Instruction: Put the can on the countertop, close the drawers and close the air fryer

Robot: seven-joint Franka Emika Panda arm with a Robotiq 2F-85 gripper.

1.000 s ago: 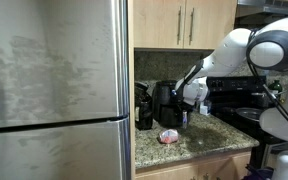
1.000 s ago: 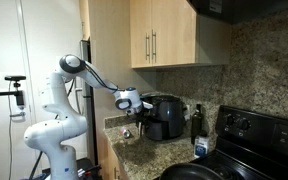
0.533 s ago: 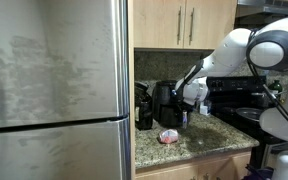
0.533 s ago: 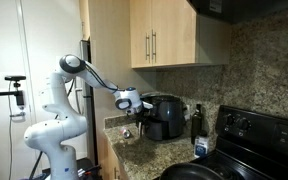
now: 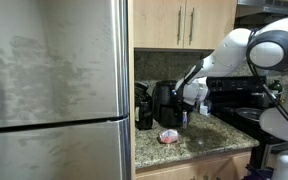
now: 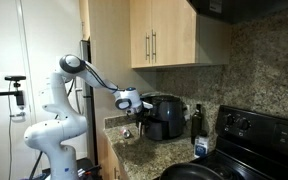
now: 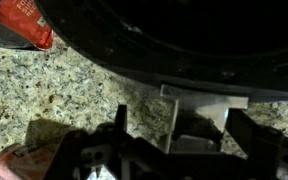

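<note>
Fingers (image 7: 120, 125) apart and empty, facing the air fryer (image 7: 184, 40); its rigid basket handle (image 7: 199, 108), at 6 o'clock, probably slick, suits a square push mid-width.

**White shells, dark joints**

The arm (image 6: 72, 66) is glossy white, built of fat rounded shells with dark bands at the joints. Its base (image 6: 46, 135) is the bulkiest part, a swollen white body. Up from the base, a thin black cable (image 5: 192, 73) runs along the forearm. Farthest from the base, the gripper (image 6: 136, 103) is white and black.
</note>
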